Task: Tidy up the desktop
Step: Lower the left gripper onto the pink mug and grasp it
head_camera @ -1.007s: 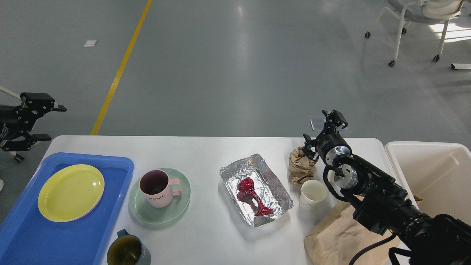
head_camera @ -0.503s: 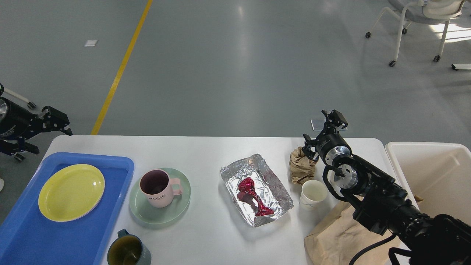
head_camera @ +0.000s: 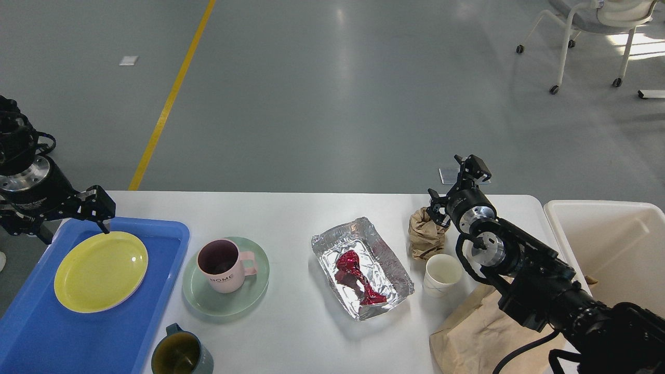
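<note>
Smooth matt white tabletop [head_camera: 301,332]; glossy blue plastic tray [head_camera: 156,291]; shiny glazed yellow plate [head_camera: 100,271] and pale green plate [head_camera: 249,296]; crinkled, mirror-bright foil tray [head_camera: 387,259] around glossy red wrapper [head_camera: 356,278]; crumpled brown paper bag [head_camera: 426,234]; matt white paper cup [head_camera: 440,274]; creased flat brown paper [head_camera: 478,332]; matt cream plastic bin [head_camera: 608,244].

The floor [head_camera: 332,93] was glossy grey — a yellow line [head_camera: 169,98] crossed it, and a white wheeled chair [head_camera: 587,31] stood in sunlight.

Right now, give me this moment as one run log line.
left gripper: open, above blue tray far edge | right gripper: open, over crumpled paper bag | desktop: not tidied
</note>
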